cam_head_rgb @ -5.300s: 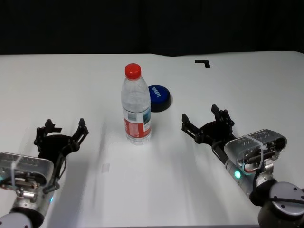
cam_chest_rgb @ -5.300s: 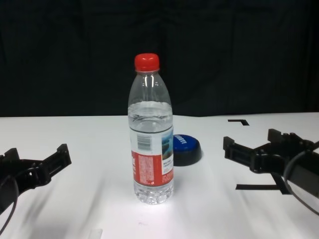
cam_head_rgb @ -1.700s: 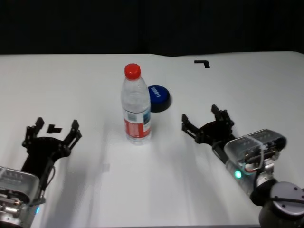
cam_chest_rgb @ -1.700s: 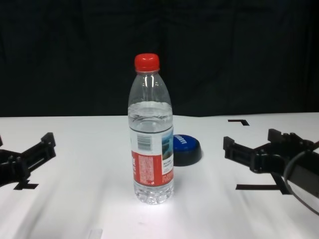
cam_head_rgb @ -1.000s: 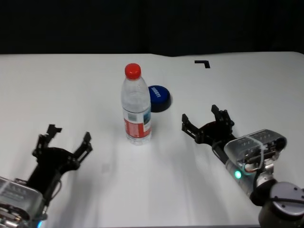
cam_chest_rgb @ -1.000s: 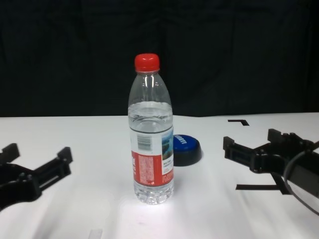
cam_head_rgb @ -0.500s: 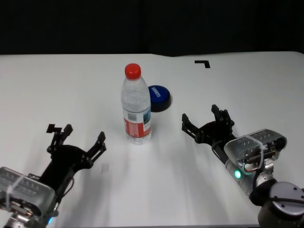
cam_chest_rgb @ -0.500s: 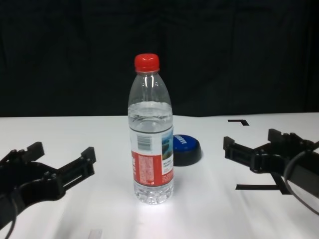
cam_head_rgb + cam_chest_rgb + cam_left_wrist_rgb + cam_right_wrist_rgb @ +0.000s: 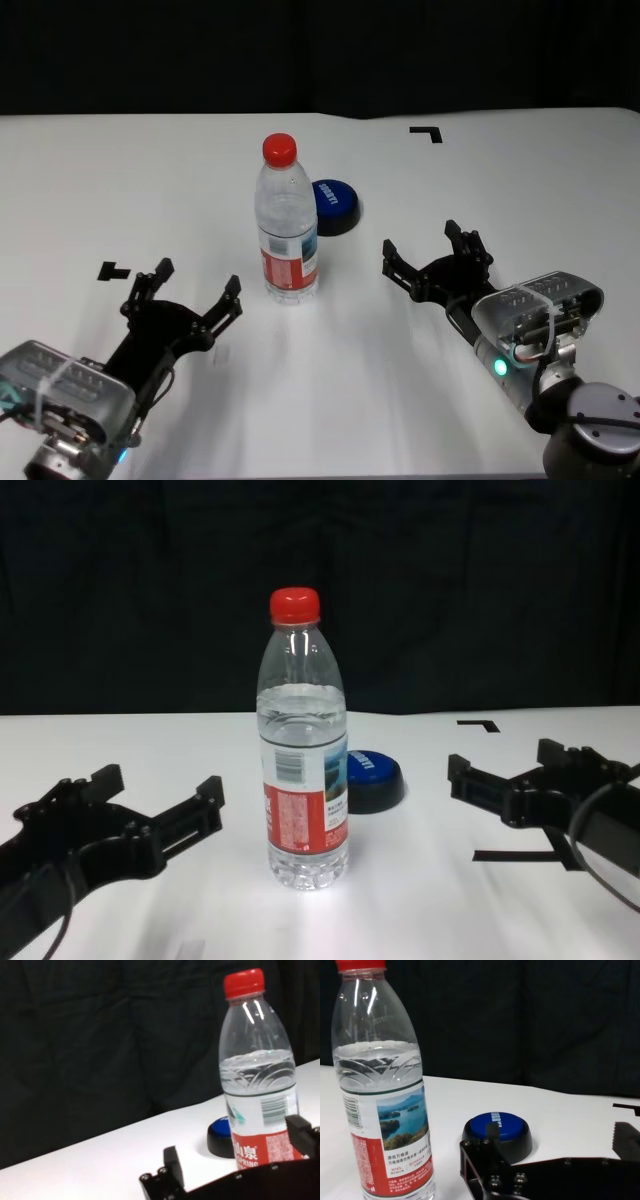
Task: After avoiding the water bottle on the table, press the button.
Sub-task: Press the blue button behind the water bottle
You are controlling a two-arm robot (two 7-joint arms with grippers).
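Observation:
The water bottle (image 9: 287, 223) stands upright mid-table, clear with a red cap and red-and-white label; it also shows in the chest view (image 9: 304, 750) and both wrist views (image 9: 257, 1075) (image 9: 385, 1090). Right behind it sits the low blue button (image 9: 334, 204) on its black base (image 9: 372, 778) (image 9: 498, 1132) (image 9: 220, 1137). My left gripper (image 9: 196, 292) (image 9: 155, 800) is open, low over the table just left of and nearer than the bottle. My right gripper (image 9: 427, 256) is open too, held above the table to the right of the bottle and nearer than the button (image 9: 520, 772).
The white table (image 9: 150, 180) carries black tape marks: a corner mark (image 9: 428, 132) at the back right, a small one (image 9: 110, 271) on the left, and a strip (image 9: 515, 856) beside my right gripper. A black curtain backs the table.
My left gripper has swung right toward the bottle, from the table's left side to just beside it. The right arm, bottle and button have not moved.

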